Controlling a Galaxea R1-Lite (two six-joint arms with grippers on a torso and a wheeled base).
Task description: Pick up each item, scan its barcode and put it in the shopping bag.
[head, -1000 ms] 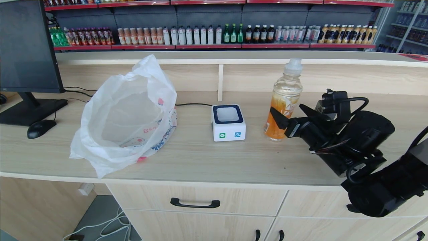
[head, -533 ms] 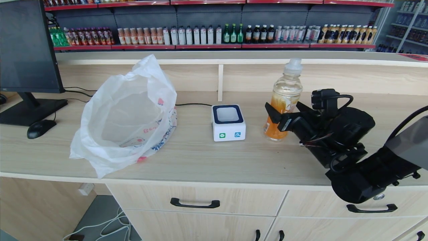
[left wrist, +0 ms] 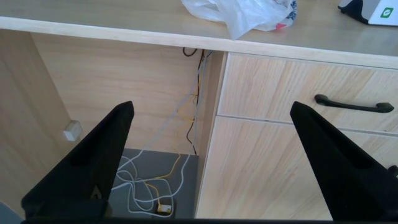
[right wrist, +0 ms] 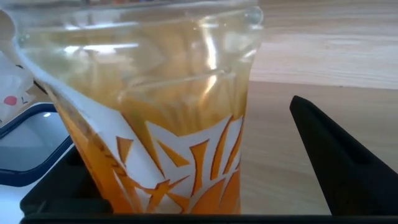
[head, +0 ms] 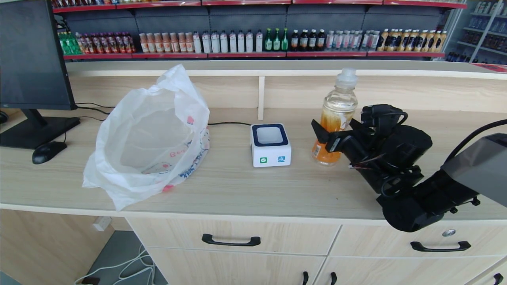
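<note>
The clear plastic bottle showed orange drink and a white-and-orange patterned label. The translucent white shopping bag bore red and blue print. The white scanner box had a navy frame.

The right arm comes in low from the robot's right, its wrist about level, so the right pincer points sideways toward the robot's left. Its jaws stand apart around the bottle, with one finger on the near side and the other behind it. In the right wrist view a gap shows between the bottle and one finger. The left pincer sits lower than the right one, pointing forward, its jaws spread wide and both fingers in view
</note>
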